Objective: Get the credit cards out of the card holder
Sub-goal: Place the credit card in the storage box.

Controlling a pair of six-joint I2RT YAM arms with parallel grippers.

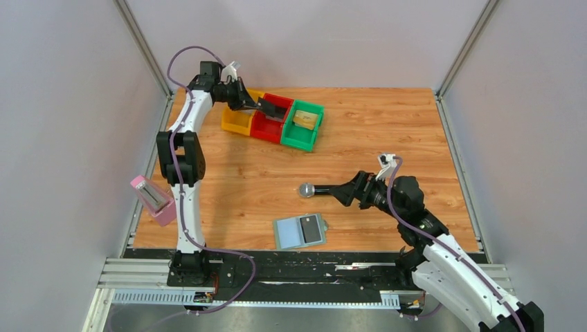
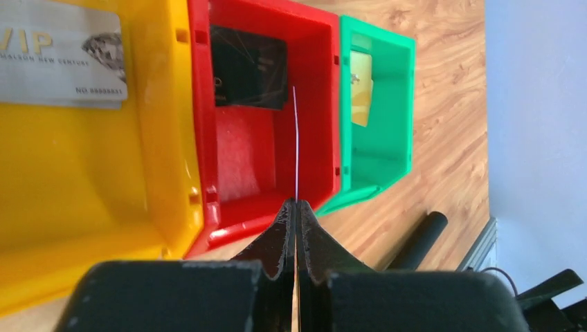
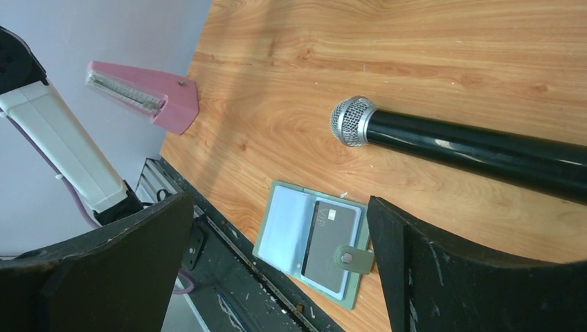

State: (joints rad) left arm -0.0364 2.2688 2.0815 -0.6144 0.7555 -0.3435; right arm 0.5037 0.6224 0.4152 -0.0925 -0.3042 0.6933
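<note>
The card holder [image 1: 289, 234] lies open near the table's front edge, with a dark grey card [image 1: 313, 230] in its right panel. The right wrist view shows the holder [image 3: 285, 221], the grey VIP card [image 3: 331, 242] and a snap tab. My left gripper [image 1: 266, 106] is over the red bin [image 1: 271, 128], shut on a thin card seen edge-on [image 2: 295, 138] in the left wrist view, jaws [image 2: 296, 204] pressed together. My right gripper [image 1: 344, 192] is open and empty, above the microphone.
The yellow bin [image 2: 83, 180] holds a silver VIP card [image 2: 62, 55], the red bin [image 2: 242, 152] a black card [image 2: 248, 67], the green bin [image 1: 302, 126] a gold card [image 1: 305, 119]. A black microphone [image 1: 315, 190] lies by my right gripper. A pink object [image 1: 154, 200] sits at the left edge.
</note>
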